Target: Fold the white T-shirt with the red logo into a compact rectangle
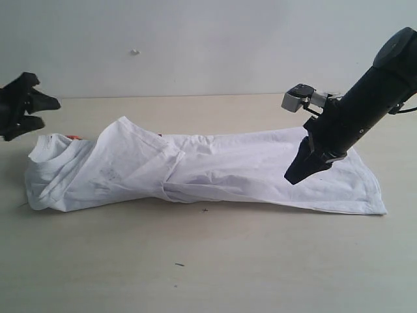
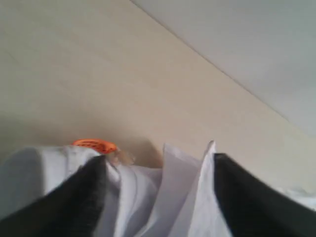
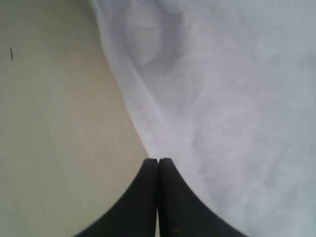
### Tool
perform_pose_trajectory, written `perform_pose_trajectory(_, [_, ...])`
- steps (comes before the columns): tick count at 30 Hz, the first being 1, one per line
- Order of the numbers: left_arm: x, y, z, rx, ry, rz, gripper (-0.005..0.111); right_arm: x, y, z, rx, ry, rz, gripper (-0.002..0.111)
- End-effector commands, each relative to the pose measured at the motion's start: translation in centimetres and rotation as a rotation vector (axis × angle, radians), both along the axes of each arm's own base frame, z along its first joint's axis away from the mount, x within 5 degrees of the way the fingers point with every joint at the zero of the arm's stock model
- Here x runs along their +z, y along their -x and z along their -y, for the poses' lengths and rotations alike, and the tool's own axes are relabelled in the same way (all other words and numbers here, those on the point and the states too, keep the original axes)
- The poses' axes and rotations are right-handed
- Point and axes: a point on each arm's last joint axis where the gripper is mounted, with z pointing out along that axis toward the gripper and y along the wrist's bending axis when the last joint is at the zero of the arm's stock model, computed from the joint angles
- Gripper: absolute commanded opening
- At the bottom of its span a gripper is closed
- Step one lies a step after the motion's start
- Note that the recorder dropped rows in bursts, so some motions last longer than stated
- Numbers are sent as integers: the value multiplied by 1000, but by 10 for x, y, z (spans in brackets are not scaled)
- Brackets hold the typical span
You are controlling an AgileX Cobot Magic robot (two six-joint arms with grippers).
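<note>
- Exterior view: you have a pale beige counter point(image 1: 215, 274) running back to a plain off-white wall point(image 1: 208, 39). A few small dark specks point(image 1: 178, 264) lie on the near part of the counter.
- Exterior view: the white T-shirt point(image 1: 215, 173) lies on the counter as a long, wrinkled strip, folded along its length. Its collar point(image 1: 55, 151) is at the left end and its hem point(image 1: 374, 195) at the right. An orange neck tag point(image 1: 73, 137) shows just behind the collar.
- Exterior view: your left tool point(image 1: 49, 112) is off the counter beside the collar end, jaws spread, holding nothing. Your right tool point(image 1: 291, 177) points down over the hem end, drawn to a single dark tip. You cannot tell from here whether it touches the cloth.
- Left wrist view: two dark fingers point(image 2: 86, 197) stand wide apart. Loose shirt folds and the orange tag show between and beyond them, with bare counter and wall behind. No grip on the cloth is visible.
- Right wrist view: both fingers point(image 3: 143, 197) are pressed together with no gap and no fabric seen between them. Their tip sits right at the shirt's edge, counter to one side, white cloth to the other.
</note>
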Motion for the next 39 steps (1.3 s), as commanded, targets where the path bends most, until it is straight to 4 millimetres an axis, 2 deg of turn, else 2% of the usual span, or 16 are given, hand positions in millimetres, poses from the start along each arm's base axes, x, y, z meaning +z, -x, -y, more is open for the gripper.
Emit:
perform_pose_trajectory(1, [-6,14,-22,-117,-127,-96,100,3,0,-1,11,-7,3,0])
perform_pose_trajectory(4, [-20,21,-27,-199,-226,-161,101,3,1,-1,8,-10,-9,0])
perform_pose_trajectory(8, [-32,21,-27,-215,-227,-187,101,3,2,-2,17,-17,-23,0])
perform_pose_trajectory(18, [-67,24,-11,-470,-51,-264,101,3,2,-2,18,-18,-25,0])
perform_pose_trajectory(22, [-72,26,4,-619,20,-287,101,3,2,-2,18,-18,-25,0])
perform_pose_trajectory(27, [-75,25,31,-699,-14,-316,99,3,2,-2,16,-17,-22,0])
perform_pose_trajectory(28, [-76,25,38,-702,-29,-327,96,3,2,-2,16,-17,-22,0])
perform_pose_trajectory(29, [-78,23,44,-691,-59,-334,87,3,2,-2,16,-17,-22,0])
perform_pose_trajectory(30, [-81,22,54,-690,-105,-344,65,3,2,-2,18,-18,-25,0])
perform_pose_trajectory(31, [-82,21,59,-690,-121,-348,48,3,2,-2,17,-18,-26,0])
perform_pose_trajectory(32, [-82,22,64,-707,-128,-339,12,3,2,-2,9,-18,-31,0])
perform_pose_trajectory(33, [-82,22,65,-713,-130,-333,1,3,3,-2,10,-16,-31,0])
perform_pose_trajectory(35, [-79,25,63,-749,-121,-338,5,2,1,1,-2,13,-13,0])
perform_pose_trajectory(37, [-70,31,50,-804,-143,-355,5,-3,-4,10,-89,126,-4,0])
perform_pose_trajectory(39, [-52,40,20,-826,-165,-388,5,-7,-7,21,-193,250,-8,0])
